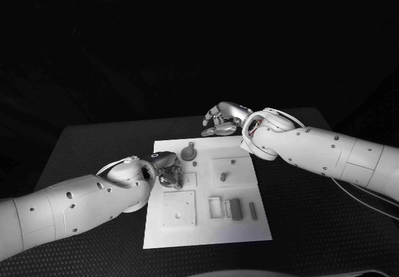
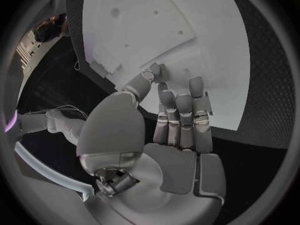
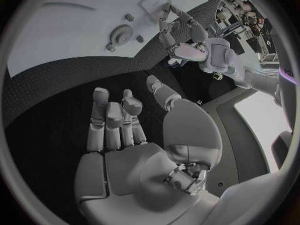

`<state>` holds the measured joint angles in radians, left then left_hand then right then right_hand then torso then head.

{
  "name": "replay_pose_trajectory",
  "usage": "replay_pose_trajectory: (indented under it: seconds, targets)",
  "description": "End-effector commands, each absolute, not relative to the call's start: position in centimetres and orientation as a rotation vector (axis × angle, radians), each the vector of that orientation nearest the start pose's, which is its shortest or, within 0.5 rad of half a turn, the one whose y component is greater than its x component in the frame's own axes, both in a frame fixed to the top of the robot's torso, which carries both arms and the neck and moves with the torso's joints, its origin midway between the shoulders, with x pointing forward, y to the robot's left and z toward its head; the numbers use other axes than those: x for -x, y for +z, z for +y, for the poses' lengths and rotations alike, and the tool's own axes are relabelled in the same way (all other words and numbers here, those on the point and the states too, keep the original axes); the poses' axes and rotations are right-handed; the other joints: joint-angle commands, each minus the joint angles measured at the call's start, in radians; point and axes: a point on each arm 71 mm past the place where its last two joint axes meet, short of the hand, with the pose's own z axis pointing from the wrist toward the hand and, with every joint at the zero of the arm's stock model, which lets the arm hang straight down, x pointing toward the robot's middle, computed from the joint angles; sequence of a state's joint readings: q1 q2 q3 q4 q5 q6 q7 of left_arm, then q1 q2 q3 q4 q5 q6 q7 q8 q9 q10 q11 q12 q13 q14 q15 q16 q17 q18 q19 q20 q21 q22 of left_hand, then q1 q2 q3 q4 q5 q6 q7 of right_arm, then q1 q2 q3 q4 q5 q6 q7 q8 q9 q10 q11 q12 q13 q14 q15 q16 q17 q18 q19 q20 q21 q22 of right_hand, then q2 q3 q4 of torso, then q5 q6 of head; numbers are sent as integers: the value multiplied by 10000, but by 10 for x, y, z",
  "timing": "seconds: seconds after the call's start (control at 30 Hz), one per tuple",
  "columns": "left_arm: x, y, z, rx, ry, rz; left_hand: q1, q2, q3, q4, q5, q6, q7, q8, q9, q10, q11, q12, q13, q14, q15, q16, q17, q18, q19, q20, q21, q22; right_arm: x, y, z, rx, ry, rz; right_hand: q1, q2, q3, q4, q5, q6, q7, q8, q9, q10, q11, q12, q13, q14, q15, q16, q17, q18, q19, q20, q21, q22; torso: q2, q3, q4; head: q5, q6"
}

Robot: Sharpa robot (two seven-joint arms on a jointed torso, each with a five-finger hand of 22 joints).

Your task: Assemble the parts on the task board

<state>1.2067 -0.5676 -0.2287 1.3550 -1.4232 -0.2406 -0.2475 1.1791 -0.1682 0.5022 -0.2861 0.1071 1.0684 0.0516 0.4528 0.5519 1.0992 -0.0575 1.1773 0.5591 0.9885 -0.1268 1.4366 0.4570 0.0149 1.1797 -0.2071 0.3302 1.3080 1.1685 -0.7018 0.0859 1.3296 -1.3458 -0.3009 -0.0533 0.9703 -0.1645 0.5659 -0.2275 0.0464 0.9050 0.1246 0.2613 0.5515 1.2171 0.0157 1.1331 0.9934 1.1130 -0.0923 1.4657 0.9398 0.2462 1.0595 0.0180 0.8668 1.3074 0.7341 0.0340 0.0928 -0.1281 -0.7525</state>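
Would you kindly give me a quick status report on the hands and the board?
Left hand open, over the task board's left edge. Right hand open, above bare table beyond the board. Round part lies untouched. Nothing blocking.

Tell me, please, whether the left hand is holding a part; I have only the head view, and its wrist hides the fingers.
Observer: No. The left wrist view shows the left hand with an empty palm, fingers partly curled above the edge of the task board.
Operator: Thank you. Is the right hand carrying anything?
Observer: Nothing. The right wrist view shows the right hand with a bare palm and partly bent fingers above the black table, just off the board.
Operator: Is the round part touched by the left hand?
Observer: No. The right wrist view shows the round part lying on the board, with a gap between it and the left hand's fingers.
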Motion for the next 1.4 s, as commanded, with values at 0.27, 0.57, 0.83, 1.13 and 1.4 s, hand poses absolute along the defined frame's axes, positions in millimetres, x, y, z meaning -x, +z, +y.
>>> replay_pose_trajectory:
  seconds: [0.27, 0.57, 0.83, 1.13, 1.4]
  targets:
    - [-485, -264, 120, -2444, -5082, 19225, -215, -136, -14, -18, -154, -33, 41, -177, -35, 43, 36, 91, -22, 32, -114, 85, -54, -149, 66, -9, 152, 247, -529, -169, -185, 39, 7344, 16234, -107, -11, -7, 54, 22, 6, 42, -34, 11, -92, -3, -29, -12, -43, 22, -51, -14, 156, -36, -9, -44, 77, 1, -5, 0, -10, -8]
    - [-484, -265, 120, -2513, -4988, 19258, -368, -254, -226, -31, -126, -179, 98, -302, -49, 12, 88, 124, -33, 7, -129, 114, -94, -149, 33, -20, 202, 242, -529, -169, -185, 44, 7342, 16246, -111, -12, -8, 58, 22, 9, 41, -33, 12, -92, -3, -29, -12, -43, 22, -51, -14, 156, -37, -8, -44, 77, -2, 4, -5, -11, -25]
    - [-484, -265, 119, -2481, -5009, 19154, -343, -303, -370, -36, -232, -301, 127, -367, -33, 62, 109, 187, -28, 53, -149, 169, -112, -149, 76, -57, 259, 238, -529, -169, -185, 56, 7345, 16275, -116, -13, -10, 63, 21, 11, 41, -33, 14, -92, -4, -28, -13, -44, 21, -51, -15, 156, -38, -8, -45, 78, 4, 0, -3, -14, -9]
    - [-484, -267, 119, -2556, -5011, 19295, -333, -297, -417, -29, -254, -353, 141, -379, -16, 77, 122, 206, -29, 74, -153, 186, -123, -149, 92, -66, 277, 234, -529, -169, -185, 64, 7346, 16291, -124, -13, -12, 71, 22, 14, 40, -32, 16, -92, -5, -28, -14, -46, 20, -51, -15, 156, -39, -7, -46, 79, 1, 0, 1, -22, -26]
    - [-483, -268, 119, -2594, -5030, 19423, -320, -175, -418, -21, -218, -341, 141, -363, 13, 65, 124, 208, -38, 72, -148, 185, -145, -149, 85, -66, 279, 226, -529, -169, -185, 50, 7358, 16292, -135, -12, -14, 81, 21, 12, 40, -34, 16, -92, -5, -28, -15, -47, 20, -52, -15, 156, -40, -5, -47, 79, 3, -1, -2, -30, -25]
